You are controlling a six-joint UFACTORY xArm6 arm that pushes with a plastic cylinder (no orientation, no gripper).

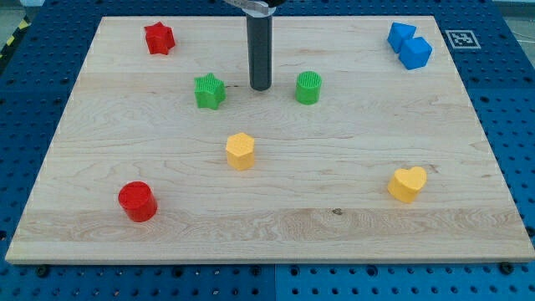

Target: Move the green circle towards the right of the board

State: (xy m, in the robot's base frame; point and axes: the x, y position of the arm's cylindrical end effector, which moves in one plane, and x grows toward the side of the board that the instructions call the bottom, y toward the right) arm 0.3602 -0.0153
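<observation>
My tip (pixel 261 87) rests on the wooden board (pixel 351 217); it is a bare rod, so there are no jaws and it holds nothing. Green circle (pixel 308 88) near, to the view's right of my tip, not touching. Green star (pixel 210 91) near on the view's left. Yellow hexagon (pixel 240 151) below, toward the view's bottom.
</observation>
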